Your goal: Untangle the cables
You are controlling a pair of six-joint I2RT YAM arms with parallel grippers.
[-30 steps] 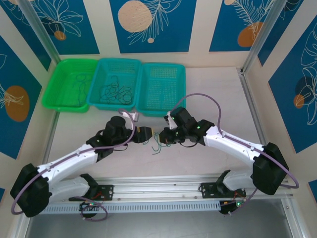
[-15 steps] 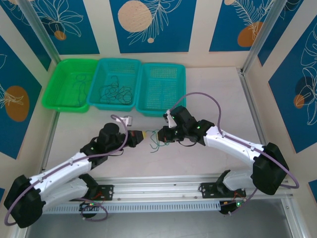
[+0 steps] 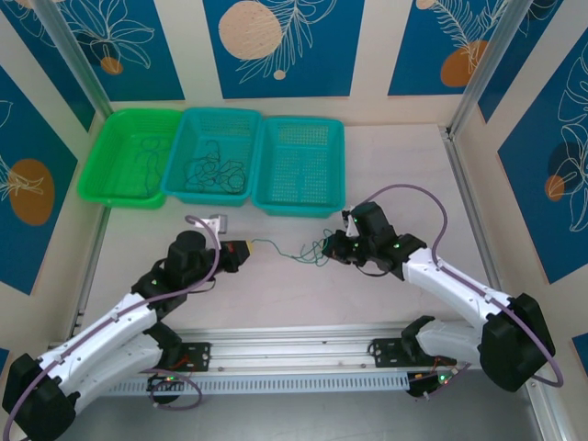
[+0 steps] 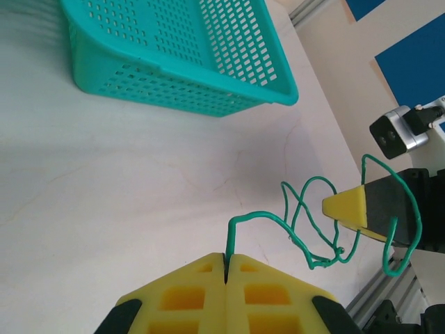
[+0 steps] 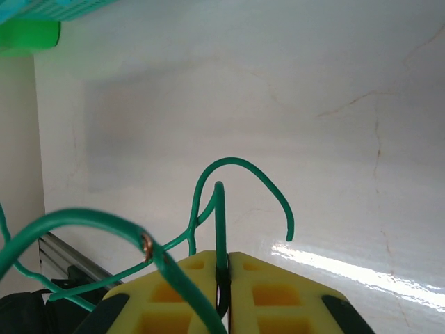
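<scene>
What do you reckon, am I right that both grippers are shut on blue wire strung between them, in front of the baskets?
Not quite: the wire is green, not blue. The left wrist view shows it pinched in the shut left gripper and looping across to the right gripper, which the right wrist view shows not quite shut, with green wire between its fingers. The rest stands.

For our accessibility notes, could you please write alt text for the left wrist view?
The left claw, shut, pinches one end of a curly green cable whose loops run rightward to the yellow-tipped right claw. Behind, a teal mesh basket stands on the pale table.
</scene>
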